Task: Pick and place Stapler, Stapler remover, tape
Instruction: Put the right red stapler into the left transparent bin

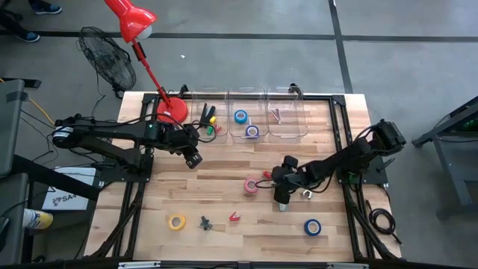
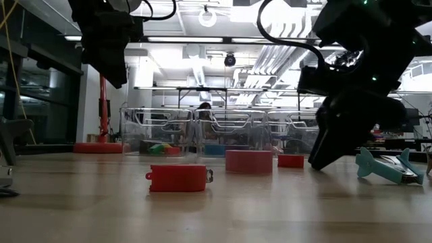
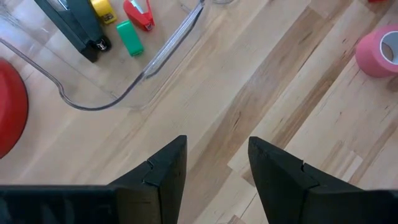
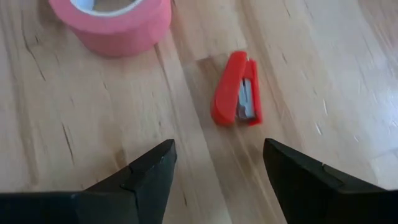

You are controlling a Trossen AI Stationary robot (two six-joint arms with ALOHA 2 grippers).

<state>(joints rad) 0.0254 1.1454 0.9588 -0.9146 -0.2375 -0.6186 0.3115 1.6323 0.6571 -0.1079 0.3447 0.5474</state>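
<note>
A small red stapler [image 4: 238,96] lies flat on the wooden table beside a pink tape roll [image 4: 112,18], just past my right gripper [image 4: 217,149]. That gripper is open, slants down over the table's middle right [image 1: 282,196] and has nothing between its fingers. My left gripper [image 3: 217,143] hangs open above bare wood near the left clear bin [image 1: 193,158]. On the near part of the table lie a yellow tape roll [image 1: 176,221], a blue tape roll [image 1: 312,227], a dark stapler remover [image 1: 205,222] and a small red stapler [image 1: 234,217].
Three clear bins [image 1: 250,133] line the far edge. The left one holds a black stapler [image 3: 78,25] and small coloured pieces, the middle one two tape rolls [image 1: 240,116]. A red lamp base [image 1: 172,110] stands at the far left. A red stapler [image 2: 388,169] lies by my right gripper.
</note>
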